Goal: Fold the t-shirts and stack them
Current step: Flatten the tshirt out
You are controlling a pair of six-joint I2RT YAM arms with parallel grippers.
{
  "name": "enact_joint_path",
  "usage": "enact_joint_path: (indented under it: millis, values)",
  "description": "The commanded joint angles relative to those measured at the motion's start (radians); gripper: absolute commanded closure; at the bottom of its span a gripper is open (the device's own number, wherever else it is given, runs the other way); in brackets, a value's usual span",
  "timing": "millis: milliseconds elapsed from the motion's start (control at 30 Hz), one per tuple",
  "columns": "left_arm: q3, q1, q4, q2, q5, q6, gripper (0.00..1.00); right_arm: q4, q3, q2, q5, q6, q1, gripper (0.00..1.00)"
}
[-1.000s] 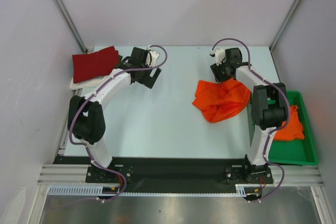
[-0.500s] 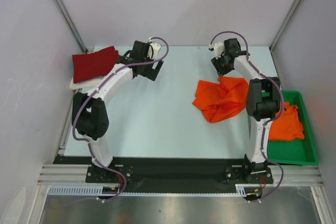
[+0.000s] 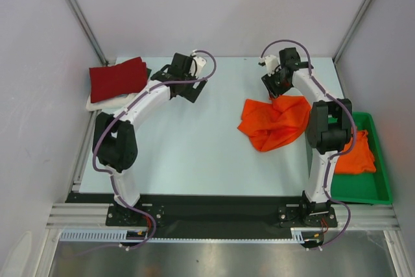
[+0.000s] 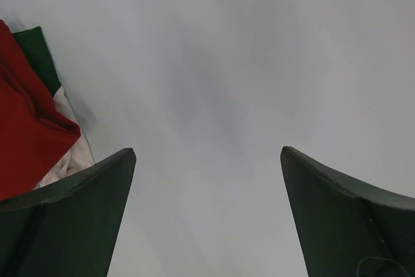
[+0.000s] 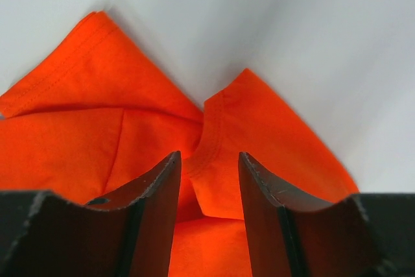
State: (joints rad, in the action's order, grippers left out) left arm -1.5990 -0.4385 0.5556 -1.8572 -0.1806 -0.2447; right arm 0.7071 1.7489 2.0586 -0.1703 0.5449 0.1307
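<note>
The crumpled orange t-shirt (image 3: 272,122) lies on the pale surface (image 3: 194,141), and everything else is placed from it. Well to its left and a little further back, at the surface's edge, a folded dark red t-shirt (image 3: 117,78) sits on top of a folded white t-shirt (image 3: 97,103). The left wrist view shows the red (image 4: 26,128) and the white (image 4: 68,154), with a strip of dark green cloth (image 4: 39,56) at the pile's far side. Between that pile and the crumpled shirt, the left hand (image 3: 187,87) hangs over bare surface. Its fingers (image 4: 84,212) are spread wide and hold nothing. The right hand (image 3: 277,89) is at the crumpled shirt's far edge. Its fingers (image 5: 155,205) are part way apart, with a stitched hem fold (image 5: 209,147) in the gap. I cannot tell whether they pinch the cloth. Just right of the crumpled shirt, a green bin (image 3: 363,189) holds another orange t-shirt (image 3: 360,154).
</note>
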Motion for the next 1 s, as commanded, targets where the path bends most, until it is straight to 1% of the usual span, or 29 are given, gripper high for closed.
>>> enact_joint_path:
  millis: [0,200,433,500,533,600,633,700,800,967]
  values:
    - [-0.015,-0.028,-0.033,0.010,-0.033,-0.027,0.00,0.046,0.000,0.005,-0.018,0.033,0.007,0.53]
    - [0.007,-0.048,-0.039,0.020,-0.031,-0.019,0.00,0.052,0.004,0.040,0.038,0.043,0.009,0.53]
    - [-0.018,-0.048,-0.040,0.012,-0.034,-0.015,0.00,0.068,0.037,0.089,0.117,0.023,0.018,0.54]
    - [-0.021,-0.051,-0.040,0.007,-0.036,-0.013,0.00,0.049,0.035,0.086,0.137,0.020,0.020,0.58]
    - [-0.019,-0.054,-0.039,0.007,-0.037,-0.015,0.00,0.045,0.038,0.086,0.140,0.023,0.020,0.67]
    - [-0.018,-0.055,-0.039,0.007,-0.036,-0.011,0.00,0.031,0.047,0.068,0.146,0.026,0.021,0.77]
    - [-0.015,-0.054,-0.039,0.009,-0.036,-0.010,0.00,0.023,0.052,0.055,0.149,0.027,0.026,0.89]
    - [-0.012,-0.055,-0.042,0.013,-0.042,-0.008,0.00,0.003,0.069,0.019,0.153,0.043,0.038,1.00]
    - [-0.001,-0.055,-0.059,0.032,-0.068,-0.010,0.00,-0.018,0.130,-0.032,0.144,0.079,0.063,1.00]
    - [0.001,-0.052,-0.083,0.075,-0.125,-0.019,0.00,-0.072,0.251,-0.121,0.098,0.138,0.156,1.00]
